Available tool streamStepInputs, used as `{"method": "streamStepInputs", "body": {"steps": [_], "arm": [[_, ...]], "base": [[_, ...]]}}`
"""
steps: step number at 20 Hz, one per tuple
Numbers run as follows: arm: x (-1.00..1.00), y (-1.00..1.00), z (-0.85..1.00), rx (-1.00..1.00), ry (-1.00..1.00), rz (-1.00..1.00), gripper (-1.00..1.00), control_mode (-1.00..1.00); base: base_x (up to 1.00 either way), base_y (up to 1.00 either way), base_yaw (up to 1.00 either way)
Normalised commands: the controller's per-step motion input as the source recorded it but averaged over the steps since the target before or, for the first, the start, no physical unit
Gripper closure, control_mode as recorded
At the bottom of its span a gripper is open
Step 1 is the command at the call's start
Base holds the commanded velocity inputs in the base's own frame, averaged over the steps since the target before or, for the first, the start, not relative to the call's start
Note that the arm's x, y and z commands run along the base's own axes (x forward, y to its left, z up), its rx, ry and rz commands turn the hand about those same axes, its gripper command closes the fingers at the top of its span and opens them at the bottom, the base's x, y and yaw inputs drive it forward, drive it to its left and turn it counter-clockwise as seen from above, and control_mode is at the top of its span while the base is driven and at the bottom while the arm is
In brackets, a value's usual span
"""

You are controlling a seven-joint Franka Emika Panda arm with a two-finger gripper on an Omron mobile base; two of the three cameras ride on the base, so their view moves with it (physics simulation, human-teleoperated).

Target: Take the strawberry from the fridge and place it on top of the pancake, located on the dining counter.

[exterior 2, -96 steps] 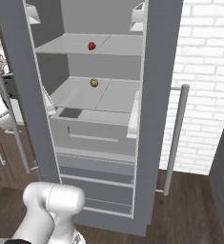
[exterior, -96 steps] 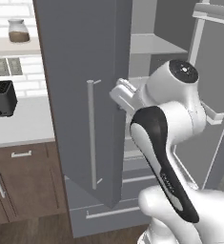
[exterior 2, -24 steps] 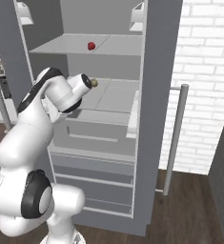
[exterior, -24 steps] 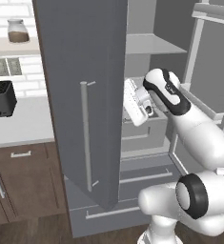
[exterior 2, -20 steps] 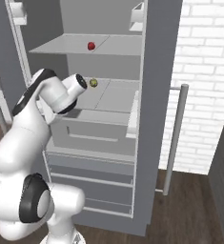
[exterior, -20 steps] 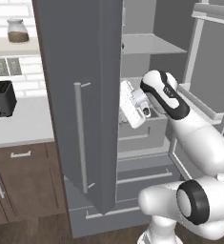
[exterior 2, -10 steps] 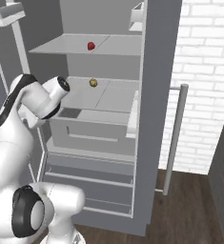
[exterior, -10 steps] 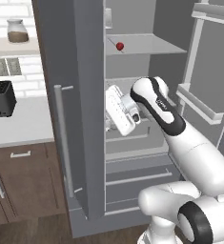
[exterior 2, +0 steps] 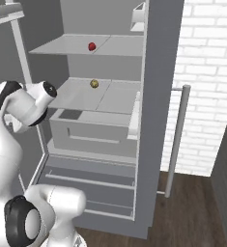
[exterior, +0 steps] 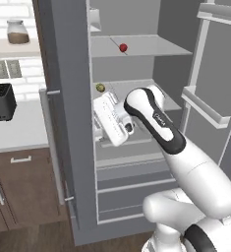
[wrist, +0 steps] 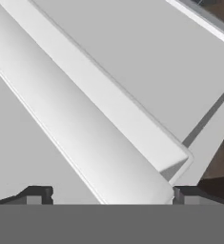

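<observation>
Fridge [exterior: 68, 123] door swung wide; pincer [wrist: 108, 193] spread empty against door's inner ledge. Strawberry [exterior: 123, 47] sat on upper shelf [exterior 2: 115, 47], untouched. Next, by judgement: needed lifting clear, reaching up, closing on fruit.

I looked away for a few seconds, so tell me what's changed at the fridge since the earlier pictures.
The fridge's left door has swung further open, uncovering the shelves in the left base view. The arm has swung left with it; the gripper, open, sits by that door's inner side, holding nothing. The strawberry remains on the upper shelf, the small yellowish-brown item on the shelf below.
</observation>
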Motion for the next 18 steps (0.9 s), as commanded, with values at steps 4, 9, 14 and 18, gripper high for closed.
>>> {"method": "streamStepInputs", "body": {"steps": [4,9,14,18], "arm": [[0.0,0.4,0.0,0.0,0.0,-0.03,-1.0,-1.0],[0.0,0.35,0.0,0.0,0.0,-0.01,-1.0,-1.0],[0.02,0.34,0.0,0.0,0.0,-0.02,-1.0,-1.0],[0.03,0.3,0.0,0.0,0.0,-0.02,-1.0,-1.0]], "base": [[0.0,0.0,0.0],[0.0,0.0,0.0],[0.0,0.0,0.0],[0.0,0.0,0.0]]}}
